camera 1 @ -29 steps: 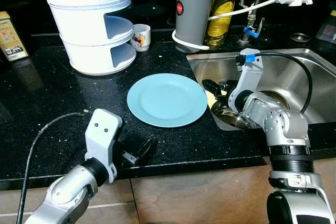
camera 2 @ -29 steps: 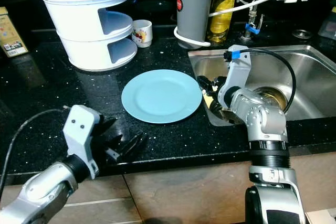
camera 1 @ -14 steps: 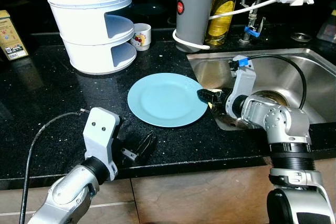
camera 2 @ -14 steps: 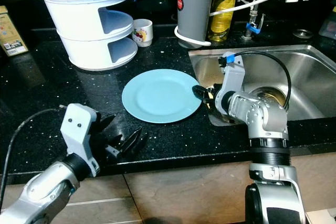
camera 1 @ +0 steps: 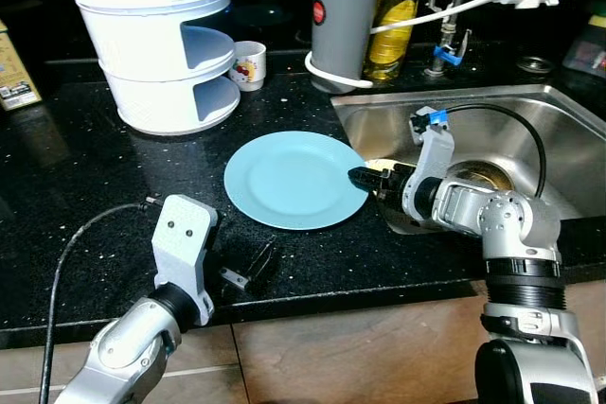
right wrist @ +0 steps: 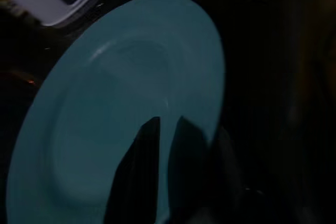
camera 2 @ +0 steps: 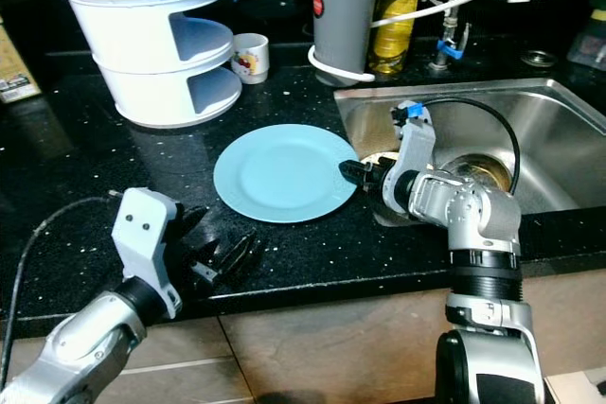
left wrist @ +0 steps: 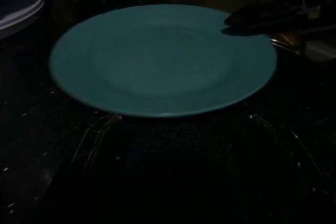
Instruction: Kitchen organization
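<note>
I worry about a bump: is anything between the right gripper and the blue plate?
Nothing visible. The right gripper has its fingertips already over the blue plate at the rim nearest the sink, with no object between them.

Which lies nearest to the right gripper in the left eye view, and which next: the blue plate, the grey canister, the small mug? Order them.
From the right gripper:
1. Blue plate, at its fingers.
2. Grey canister, behind, by the sink.
3. Small mug, back-left, beside the white rack.

Both head eyes look steeply down on the counter, sink at two o'clock. Each wrist camera sits low and close, facing the shared blue plate from opposite sides.
</note>
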### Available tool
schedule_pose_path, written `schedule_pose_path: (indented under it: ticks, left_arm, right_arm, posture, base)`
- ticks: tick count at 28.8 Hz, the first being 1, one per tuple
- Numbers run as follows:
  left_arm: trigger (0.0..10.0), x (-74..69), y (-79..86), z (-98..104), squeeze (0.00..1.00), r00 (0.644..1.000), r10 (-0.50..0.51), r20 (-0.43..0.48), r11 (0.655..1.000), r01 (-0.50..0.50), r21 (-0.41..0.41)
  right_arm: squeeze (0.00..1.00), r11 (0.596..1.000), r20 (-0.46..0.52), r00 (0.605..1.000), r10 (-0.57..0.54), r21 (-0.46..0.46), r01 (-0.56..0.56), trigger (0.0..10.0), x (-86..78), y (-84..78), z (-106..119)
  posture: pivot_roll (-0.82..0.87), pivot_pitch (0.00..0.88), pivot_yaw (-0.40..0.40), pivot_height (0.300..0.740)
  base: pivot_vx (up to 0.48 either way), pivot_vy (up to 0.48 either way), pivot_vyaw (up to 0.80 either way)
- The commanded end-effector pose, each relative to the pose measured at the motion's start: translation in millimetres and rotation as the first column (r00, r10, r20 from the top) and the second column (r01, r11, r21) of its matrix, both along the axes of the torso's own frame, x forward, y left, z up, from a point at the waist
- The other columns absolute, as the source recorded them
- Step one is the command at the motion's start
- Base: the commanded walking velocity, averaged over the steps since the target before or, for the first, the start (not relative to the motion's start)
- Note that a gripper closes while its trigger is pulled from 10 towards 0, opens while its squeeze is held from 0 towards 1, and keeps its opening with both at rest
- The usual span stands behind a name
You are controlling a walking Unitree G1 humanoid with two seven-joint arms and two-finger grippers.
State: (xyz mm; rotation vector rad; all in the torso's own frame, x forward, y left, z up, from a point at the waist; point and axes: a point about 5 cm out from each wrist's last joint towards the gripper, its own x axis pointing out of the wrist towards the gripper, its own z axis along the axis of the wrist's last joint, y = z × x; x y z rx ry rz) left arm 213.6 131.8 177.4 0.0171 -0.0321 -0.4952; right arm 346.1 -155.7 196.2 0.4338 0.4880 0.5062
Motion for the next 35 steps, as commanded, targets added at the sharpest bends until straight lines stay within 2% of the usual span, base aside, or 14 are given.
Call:
schedule_pose_path:
  ticks: [1,9,16,18,19,20,21,23,24,25,26,28,34,35]
  left_arm:
    - [10.0,0.4,-0.1,-4,0.00,1.000,0.003,-0.012,1.000,-0.003,0.001]
    - [10.0,0.1,-0.4,-4,0.00,1.000,0.002,-0.013,1.000,-0.002,0.001]
    - [10.0,0.2,-0.8,-5,0.00,1.000,-0.001,-0.013,1.000,0.001,0.003]
    - [10.0,0.5,-0.7,-4,0.00,1.000,-0.001,-0.012,1.000,0.001,0.003]
    - [10.0,0.5,-0.7,-4,0.00,1.000,-0.001,-0.012,1.000,0.001,0.003]
    - [10.0,0.7,-0.7,-4,0.00,1.000,-0.001,-0.012,1.000,0.001,0.004]
    - [10.0,0.7,-0.7,-4,0.00,1.000,0.000,-0.011,1.000,0.000,0.003]
    - [10.0,0.6,-0.8,-4,0.00,1.000,-0.001,-0.011,1.000,0.001,0.003]
    - [10.0,0.6,-0.8,-4,0.00,1.000,-0.001,-0.011,1.000,0.001,0.003]
    - [10.0,0.7,-1.1,-4,0.00,1.000,-0.002,-0.009,1.000,0.002,0.003]
    - [10.0,0.7,-1.2,-3,0.00,1.000,-0.002,-0.007,1.000,0.002,0.003]
    - [10.0,1.5,-1.4,-2,0.00,1.000,-0.003,-0.001,1.000,0.003,-0.001]
    - [10.0,2.2,-4.2,3,0.00,1.000,-0.022,0.018,1.000,0.022,-0.017]
    - [10.0,2.2,-4.2,3,0.00,1.000,-0.022,0.018,1.000,0.022,-0.017]
  right_arm:
    - [0.00,1.000,0.019,1.000,0.000,0.027,0.000,0.0,0.2,-0.4,5]
    - [0.00,0.997,0.042,0.999,-0.018,0.075,0.015,0.0,1.2,-3.1,10]
    - [0.00,0.985,0.145,0.987,-0.071,0.166,0.046,0.0,6.1,-7.0,25]
    - [0.00,0.955,0.259,0.946,-0.195,0.270,0.123,0.0,12.9,-21.0,47]
    - [0.00,0.955,0.259,0.946,-0.195,0.270,0.123,0.0,12.9,-21.0,47]
    - [0.00,0.900,0.320,0.888,-0.330,0.389,0.194,0.0,16.7,-40.0,64]
    - [0.00,0.876,0.330,0.867,-0.374,0.433,0.213,0.0,16.9,-50.1,70]
    - [0.00,0.861,0.346,0.846,-0.406,0.456,0.226,0.0,16.3,-59.1,75]
    - [0.00,0.861,0.346,0.846,-0.406,0.456,0.226,0.0,16.3,-59.1,75]
    - [0.00,0.850,0.382,0.809,-0.447,0.464,0.251,0.0,14.6,-73.6,82]
    - [0.00,0.847,0.393,0.796,-0.461,0.463,0.261,0.0,14.0,-78.4,84]
    - [0.00,0.859,0.429,0.760,-0.488,0.392,0.330,0.0,13.8,-91.3,86]
    - [0.00,0.851,0.512,0.680,-0.525,0.325,0.412,0.0,11.1,-115.2,98]
    - [0.00,0.851,0.512,0.680,-0.525,0.325,0.412,0.0,11.1,-115.2,98]
  posture:
    - [0.08,0.000,-0.043,0.740]
    - [0.08,0.000,-0.041,0.740]
    - [0.08,0.000,-0.039,0.740]
    - [0.08,0.000,-0.038,0.740]
    - [0.08,0.000,-0.038,0.740]
    - [0.08,0.000,-0.040,0.740]
    - [0.08,0.000,-0.040,0.740]
    - [0.08,0.000,-0.039,0.740]
    - [0.08,0.000,-0.039,0.740]
    - [0.08,0.000,-0.040,0.740]
    - [0.08,0.000,-0.040,0.740]
    - [0.07,0.000,-0.039,0.740]
    - [0.07,0.000,-0.038,0.740]
    - [0.07,0.000,-0.038,0.740]
  base:
    - [0.000,0.000,0.00]
    - [0.000,0.000,0.00]
    - [0.000,0.000,0.00]
    - [0.000,0.000,0.00]
    - [0.000,0.000,0.00]
    - [0.000,0.000,0.00]
    - [0.000,0.000,0.00]
    - [0.000,0.000,0.00]
    - [0.000,0.000,0.00]
    - [0.000,0.000,0.00]
    - [0.000,0.000,0.00]
    - [0.000,0.000,0.00]
    - [0.000,0.000,0.00]
    - [0.000,0.000,0.00]
